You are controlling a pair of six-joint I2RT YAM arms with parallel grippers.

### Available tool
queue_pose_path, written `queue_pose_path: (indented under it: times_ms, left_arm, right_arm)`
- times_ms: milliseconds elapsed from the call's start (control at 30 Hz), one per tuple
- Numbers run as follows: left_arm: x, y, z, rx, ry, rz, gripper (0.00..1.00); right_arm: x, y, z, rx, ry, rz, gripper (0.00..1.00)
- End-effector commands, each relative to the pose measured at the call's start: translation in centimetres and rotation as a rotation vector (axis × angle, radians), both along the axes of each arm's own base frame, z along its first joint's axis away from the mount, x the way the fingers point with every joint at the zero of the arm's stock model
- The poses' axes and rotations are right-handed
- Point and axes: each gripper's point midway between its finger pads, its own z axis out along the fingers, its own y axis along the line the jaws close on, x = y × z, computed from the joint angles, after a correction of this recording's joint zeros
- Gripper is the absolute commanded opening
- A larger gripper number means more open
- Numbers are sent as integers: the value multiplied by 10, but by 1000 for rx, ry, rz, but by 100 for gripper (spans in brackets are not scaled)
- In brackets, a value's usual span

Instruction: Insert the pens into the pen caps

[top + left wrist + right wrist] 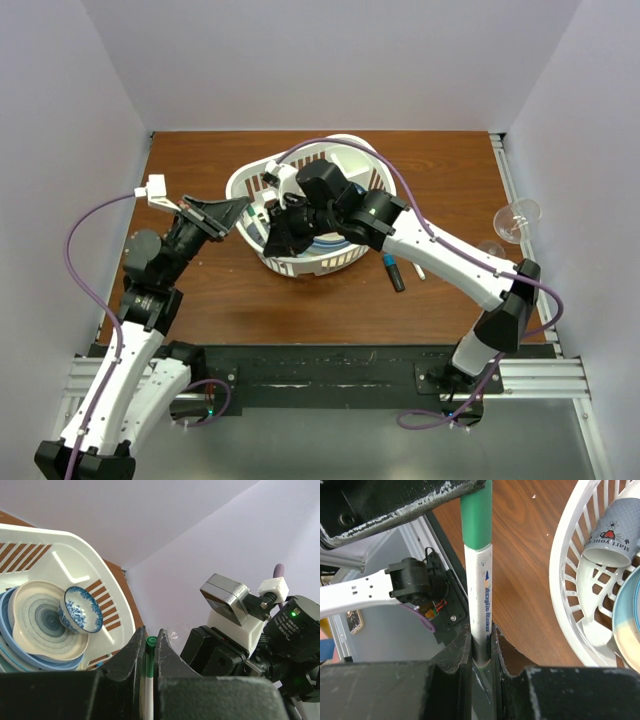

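Note:
A white pen [481, 595] printed "Acrylic Marker" stands between my two grippers, with a green pen cap [476, 520] on its far end. My right gripper [482, 645] is shut on the white barrel. My left gripper [151, 642] is shut on the green pen cap [151, 652], and the white barrel [146, 700] runs back between its fingers. From above, the left gripper [235, 212] and right gripper [280, 235] meet nose to nose at the basket's left side. A black marker with a blue end [392, 270] lies on the table right of the basket, beside a thin white pen [418, 270].
A white ribbed basket [300, 265] sits mid-table holding plates, a blue-patterned bowl [80, 610] and a grey mug [615, 530]. A clear wine glass [515, 218] lies near the table's right edge. The right arm reaches across the basket.

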Motion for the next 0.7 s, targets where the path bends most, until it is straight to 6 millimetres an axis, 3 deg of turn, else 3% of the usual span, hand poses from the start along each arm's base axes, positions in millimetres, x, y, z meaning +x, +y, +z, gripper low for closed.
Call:
queue_pose_path:
  times_ms: [0,167,267,367,500,667]
  left_arm:
    - [-60,-43,-49,-25,199,-369,0]
    - [-61,-42,-49,-15,203,-361,0]
    - [-63,-42,-61,-17,251,-366,0]
    - [-67,-43,-55,-57,246,-384,0]
    - [-66,-34,-78,152,333,-338,0]
    - [-74,-37,-87,114,376,-371,0]
  right_arm:
    - [73,16,168,462,-370,-213,0]
    - [82,21,172,489,-374,-242,0]
    - [83,22,180,524,-380,-234,0]
    - [84,26,184,557,-384,-222,0]
    - [92,20,184,523,-422,-241,0]
    - [99,16,186,512,-453,-250,0]
